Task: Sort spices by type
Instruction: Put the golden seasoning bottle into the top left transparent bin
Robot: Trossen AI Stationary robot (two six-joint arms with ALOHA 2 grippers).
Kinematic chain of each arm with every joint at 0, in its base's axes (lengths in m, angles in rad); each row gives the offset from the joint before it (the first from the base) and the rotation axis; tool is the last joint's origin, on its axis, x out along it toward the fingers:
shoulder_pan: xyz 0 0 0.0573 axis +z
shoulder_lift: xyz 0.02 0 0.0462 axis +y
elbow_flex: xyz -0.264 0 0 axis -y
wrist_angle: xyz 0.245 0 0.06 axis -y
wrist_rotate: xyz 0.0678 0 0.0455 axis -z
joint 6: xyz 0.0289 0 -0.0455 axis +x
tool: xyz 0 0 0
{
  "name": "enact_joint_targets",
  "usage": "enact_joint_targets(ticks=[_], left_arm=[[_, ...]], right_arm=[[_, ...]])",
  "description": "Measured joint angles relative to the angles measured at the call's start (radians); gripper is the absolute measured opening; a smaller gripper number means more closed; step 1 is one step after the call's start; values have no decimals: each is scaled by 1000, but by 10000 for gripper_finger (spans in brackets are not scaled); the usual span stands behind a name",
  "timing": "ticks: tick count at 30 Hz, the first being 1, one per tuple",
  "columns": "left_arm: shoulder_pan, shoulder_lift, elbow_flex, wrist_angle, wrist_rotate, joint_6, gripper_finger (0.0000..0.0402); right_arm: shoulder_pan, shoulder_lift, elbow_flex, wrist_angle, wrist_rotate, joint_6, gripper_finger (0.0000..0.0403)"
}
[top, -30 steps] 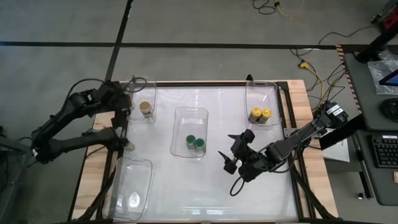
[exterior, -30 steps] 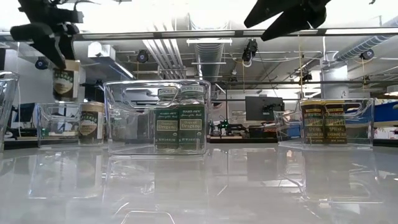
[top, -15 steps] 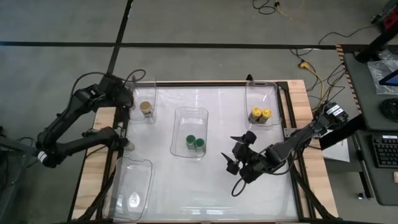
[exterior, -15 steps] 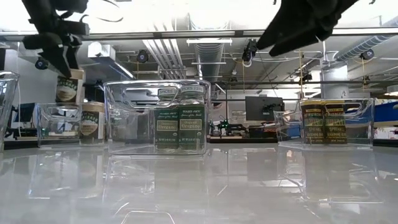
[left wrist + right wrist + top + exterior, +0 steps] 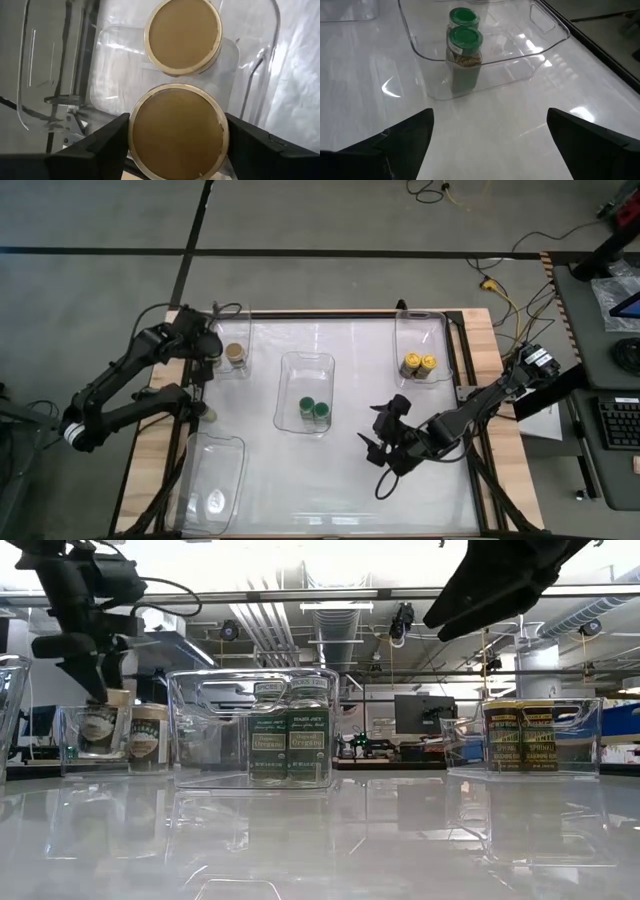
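Note:
My left gripper (image 5: 206, 347) is shut on a tan-lidded spice jar (image 5: 100, 726) and holds it low inside the far-left clear bin (image 5: 226, 320), beside a second tan jar (image 5: 235, 354). Two green-lidded jars (image 5: 313, 409) stand in the middle bin (image 5: 305, 363). A pair of yellow-lidded jars (image 5: 418, 364) stands in the far-right bin (image 5: 421, 322). My right gripper (image 5: 384, 439) is open and hovers over bare table, right of the middle bin. No black-lidded jars show. My left gripper pinches the tan jar between its two fingers, just below the lid (image 5: 176, 131), with one finger (image 5: 102, 147) on each side. It comes from above, pointing down. The jar is upright; whether its bottom stands on the bin floor, I cannot tell.
An empty-looking clear bin (image 5: 212, 476) lies at the near-left corner. The glossy white tabletop (image 5: 340, 480) is bare along its near side. Cables and a desk with a keyboard (image 5: 620, 423) sit beyond the right edge.
My left gripper has moved down, lowering the tan jar from above the far-left bin into it, beside the other tan jar. My right gripper has drifted slightly toward the near edge, staying open.

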Motion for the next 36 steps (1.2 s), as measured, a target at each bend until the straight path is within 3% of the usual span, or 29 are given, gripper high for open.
enact_joint_targets(ticks=[36], left_arm=[[21, 76, -48, 70, 29, 32, 261]], right_arm=[[0, 0, -44, 7, -2, 69, 379]])
